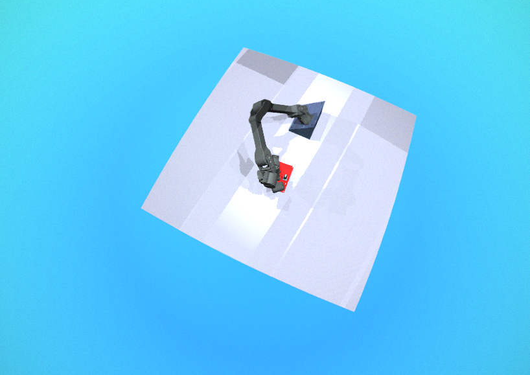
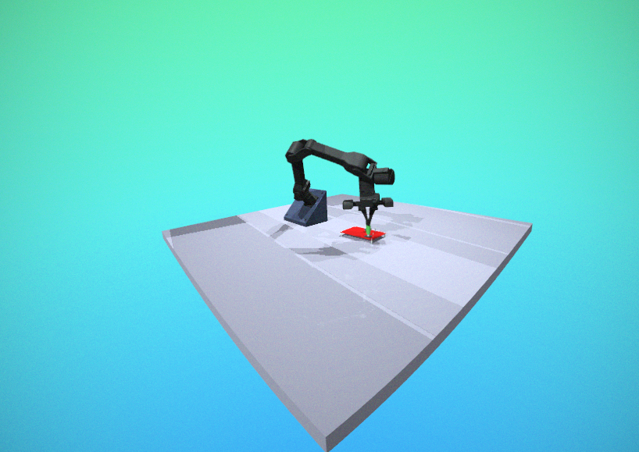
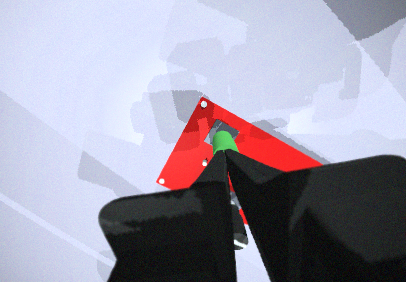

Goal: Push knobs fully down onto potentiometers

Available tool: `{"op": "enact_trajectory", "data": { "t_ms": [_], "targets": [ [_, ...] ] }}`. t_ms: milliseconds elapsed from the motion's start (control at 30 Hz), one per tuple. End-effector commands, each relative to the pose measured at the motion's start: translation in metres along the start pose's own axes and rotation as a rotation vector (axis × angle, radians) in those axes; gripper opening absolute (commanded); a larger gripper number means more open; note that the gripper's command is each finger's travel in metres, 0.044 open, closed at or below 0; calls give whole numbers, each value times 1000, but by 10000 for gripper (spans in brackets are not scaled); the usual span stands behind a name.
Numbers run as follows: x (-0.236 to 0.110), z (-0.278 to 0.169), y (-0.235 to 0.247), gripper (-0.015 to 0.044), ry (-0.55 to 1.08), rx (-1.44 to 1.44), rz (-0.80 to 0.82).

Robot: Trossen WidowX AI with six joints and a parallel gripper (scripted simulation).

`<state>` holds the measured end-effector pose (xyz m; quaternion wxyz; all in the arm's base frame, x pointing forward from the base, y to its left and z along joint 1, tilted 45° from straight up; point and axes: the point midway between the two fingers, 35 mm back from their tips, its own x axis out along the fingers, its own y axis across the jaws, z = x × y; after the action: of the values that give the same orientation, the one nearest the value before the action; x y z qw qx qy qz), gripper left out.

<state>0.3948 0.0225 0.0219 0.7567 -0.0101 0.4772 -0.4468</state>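
A red circuit board stands on short legs on the table. A green knob sticks up from a grey potentiometer near the board's corner. My gripper points straight down, fingers shut together, with the tips resting on top of the green knob. They hold nothing. In the top view the arm's wrist covers the board's left part and hides the green knob. A small dark part shows on the board beside it. Whether the knob sits against its potentiometer is hidden.
The arm's dark blue base block stands behind the board. The pale grey table spreads wide around them, its edges far from the board.
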Motion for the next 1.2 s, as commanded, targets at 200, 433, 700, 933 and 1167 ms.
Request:
{"op": "enact_trajectory", "data": {
  "t_ms": [200,433,700,933,1167],
  "targets": [
    [21,4,-2,0,16,30,-32],
    [9,4,-1,0,17,30,-32],
    [-3,4,-1,0,18,30,-31],
    [-14,4,-1,0,18,30,-31],
    [-18,3,-2,26,15,23,-33]
  ]
}}
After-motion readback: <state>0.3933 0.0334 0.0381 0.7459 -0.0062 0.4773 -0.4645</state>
